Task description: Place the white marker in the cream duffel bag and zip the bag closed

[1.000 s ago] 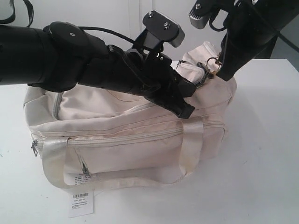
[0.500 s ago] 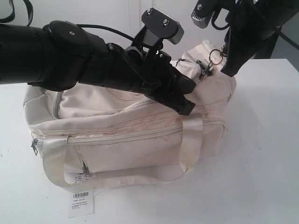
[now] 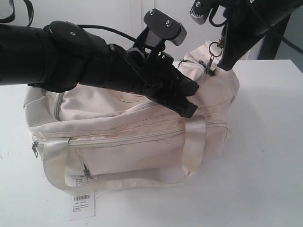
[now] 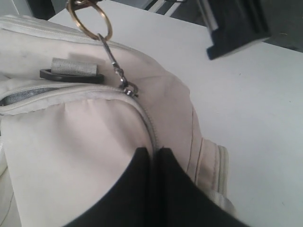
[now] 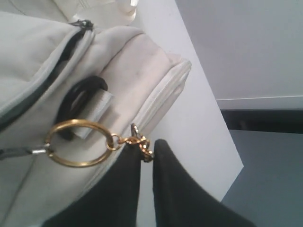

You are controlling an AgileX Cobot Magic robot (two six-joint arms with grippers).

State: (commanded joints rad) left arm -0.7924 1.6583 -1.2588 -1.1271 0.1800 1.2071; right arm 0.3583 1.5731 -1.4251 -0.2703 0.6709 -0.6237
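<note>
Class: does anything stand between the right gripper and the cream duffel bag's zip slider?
Nothing blocks it. The right gripper is shut on a small clasp, joined through a gold ring and a metal link to the zip slider on the cream duffel bag.

Bright, even, diffuse indoor light. The white worktop (image 3: 265,156) is almost washed out, with only a faint soft shadow along the base of the cream duffel bag (image 3: 123,123). The exterior view is grainy and slightly soft. In the wrist views, the left claw (image 4: 151,151) and right claw (image 5: 147,148) are featureless black, soft-edged shapes near the lens. The brass pull ring (image 5: 78,142) shows small glints.
</note>
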